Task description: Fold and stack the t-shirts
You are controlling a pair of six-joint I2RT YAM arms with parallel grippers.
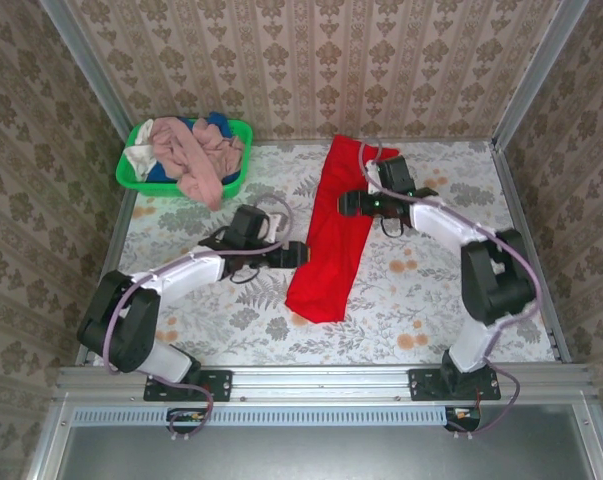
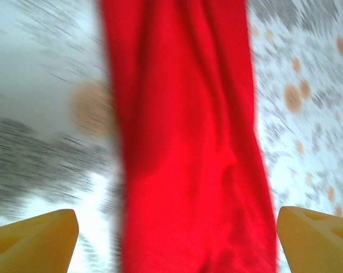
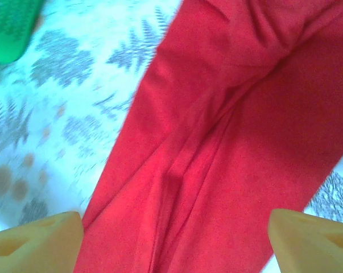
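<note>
the table [image 1: 431,290], under a cloth printed with ferns and orange blooms, runs between wallpapered walls, and its near edge is hidden behind a metal rail. the red t-shirt [image 1: 331,235] lies near the table's middle as a long narrow band, slanting from the far right down toward the near left. its upward face shows plain red cloth with lengthwise creases. its far end is partly covered by the right arm and a cable.

the green basket [image 1: 123,176] sits at the far left corner. a pink t-shirt [image 1: 206,160] is heaped in it and spills over the front rim. blue cloth [image 1: 216,124] and white cloth [image 1: 139,157] peek out beneath, too bunched to tell their shape.

the left gripper [image 1: 295,254] is at the left edge of the band, about halfway along. whether it touches the cloth is hard to tell from above. its wrist view is badly smeared. the yellow fingertips [image 2: 34,239] sit in opposite bottom corners, spread wide with the red cloth between them and nothing gripped.

the right gripper [image 1: 349,204] is over the band's upper part. in its wrist view the fingertips [image 3: 313,239] are likewise spread wide above the cloth, and a basket corner is cut off at top left.
</note>
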